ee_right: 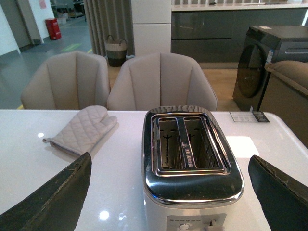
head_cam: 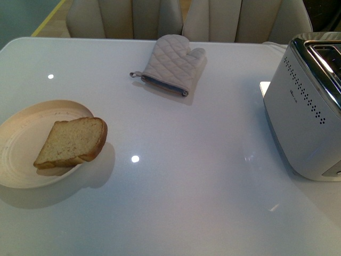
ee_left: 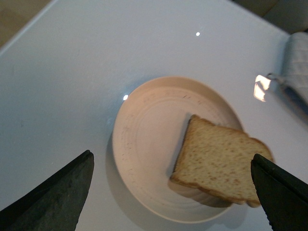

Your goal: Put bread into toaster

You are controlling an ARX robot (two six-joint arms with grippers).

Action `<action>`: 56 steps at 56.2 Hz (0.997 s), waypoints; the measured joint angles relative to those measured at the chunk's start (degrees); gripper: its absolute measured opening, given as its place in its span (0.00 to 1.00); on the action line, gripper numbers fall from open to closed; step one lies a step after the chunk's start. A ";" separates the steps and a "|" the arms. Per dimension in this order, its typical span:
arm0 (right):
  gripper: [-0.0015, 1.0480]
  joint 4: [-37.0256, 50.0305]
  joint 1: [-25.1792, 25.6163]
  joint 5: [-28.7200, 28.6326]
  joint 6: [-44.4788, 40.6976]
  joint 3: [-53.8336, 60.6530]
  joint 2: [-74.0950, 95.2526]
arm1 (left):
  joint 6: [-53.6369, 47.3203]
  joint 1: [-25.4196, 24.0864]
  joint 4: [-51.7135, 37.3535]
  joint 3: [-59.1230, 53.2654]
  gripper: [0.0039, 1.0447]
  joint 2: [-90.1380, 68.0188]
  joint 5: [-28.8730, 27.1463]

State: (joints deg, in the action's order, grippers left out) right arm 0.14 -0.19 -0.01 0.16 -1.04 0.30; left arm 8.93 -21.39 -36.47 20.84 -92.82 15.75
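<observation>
On the left of the white table [head_cam: 176, 176] sits a shallow cream plate [head_cam: 18, 160], its left part cut off by the edge of the front view. The bread [head_cam: 72, 141], a single tan slice with a darker brown crust, lies on the right side of that plate. Its square end is over the plate's well, and its rounded end sticks out past the rim towards the middle of the table. The slice is well apart from the toaster.

The left gripper [ee_left: 171, 156] hangs above the plate and bread. Its two dark fingers [ee_left: 57, 197] are spread wide to either side of the plate, touching nothing and holding nothing.

Further back, near the middle of the table's far edge, a quilted beige oven mitt [head_cam: 173, 64] lies flat, with a small loop at its cuff end. Beyond it, two pale upholstered chairs [ee_right: 161, 82] stand side by side at the table.

On the right stands the toaster [head_cam: 303, 106], a boxy white body with rows of small dark dots along its side and a shiny chrome top. It is partly cut off by the right edge of the front view. From the right wrist camera, its two long slots [ee_right: 188, 144] are open and empty.

The right gripper [ee_right: 168, 158] hovers in front of the toaster. Its dark fingers [ee_right: 53, 202] are parted widely, gripping nothing and not touching the toaster.
</observation>
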 joint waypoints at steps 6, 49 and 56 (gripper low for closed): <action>0.91 0.00 0.00 -0.02 -0.02 0.00 0.00 | -0.66 -0.13 -0.76 3.61 0.93 -10.03 -1.46; 0.91 0.00 0.00 -0.02 -0.02 0.00 0.00 | -3.39 5.25 -1.46 20.02 0.93 -39.47 -9.81; 0.91 0.00 0.00 0.00 -0.02 0.00 0.00 | -4.07 6.12 0.07 21.55 0.76 -42.10 -11.47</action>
State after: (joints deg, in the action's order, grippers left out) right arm 0.14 -0.19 -0.01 0.14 -1.04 0.30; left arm 4.86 -15.27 -36.40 42.39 -134.91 4.27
